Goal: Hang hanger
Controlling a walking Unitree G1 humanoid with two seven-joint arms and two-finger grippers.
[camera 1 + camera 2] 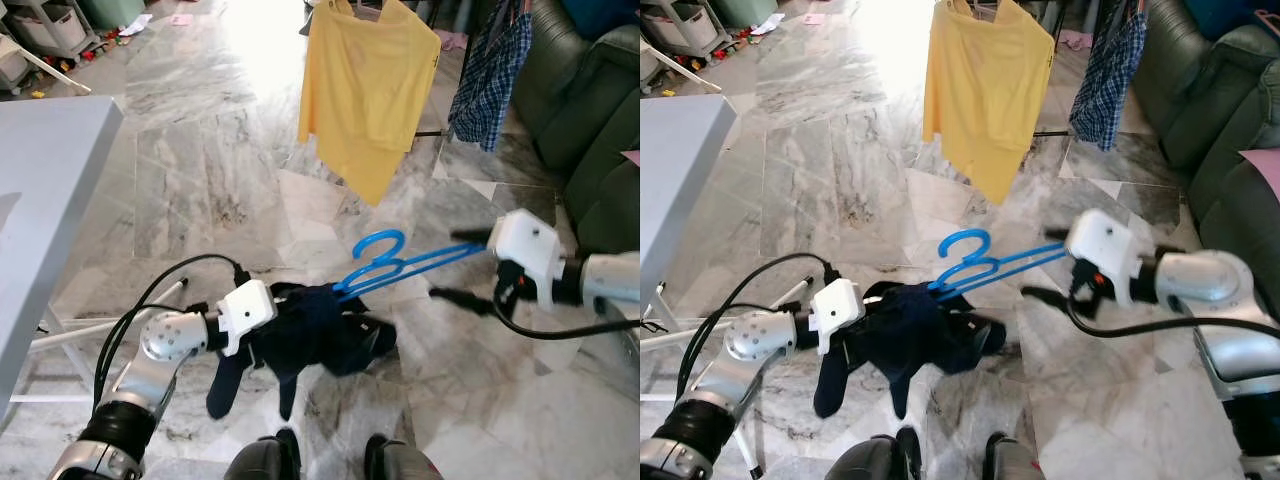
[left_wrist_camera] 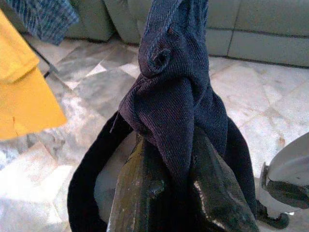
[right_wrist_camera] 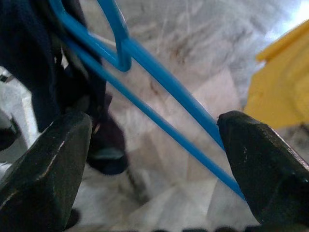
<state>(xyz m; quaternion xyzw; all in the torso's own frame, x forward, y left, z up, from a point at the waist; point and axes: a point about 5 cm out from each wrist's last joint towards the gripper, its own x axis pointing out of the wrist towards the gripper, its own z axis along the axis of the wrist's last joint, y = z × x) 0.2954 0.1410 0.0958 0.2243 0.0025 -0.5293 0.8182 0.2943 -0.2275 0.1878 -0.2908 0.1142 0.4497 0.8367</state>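
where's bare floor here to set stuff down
Open marble floor lies between the grey table and the hanging yellow shirt. It is crowded between the end effectors: the left end effector grips the dark garment, the blue hanger reaching the right end effector.

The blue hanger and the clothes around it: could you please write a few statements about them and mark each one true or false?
1. The left gripper is shut on the dark navy garment. True.
2. The right gripper is clamped tight on the blue hanger. False: its jaws stand open, with the hanger's bars running between them.
3. A yellow shirt hangs ahead of the robot. True.
4. The navy garment lies flat on the grey table. False: it is held up above the marble floor.
5. A plaid shirt hangs beside the green sofa. True.
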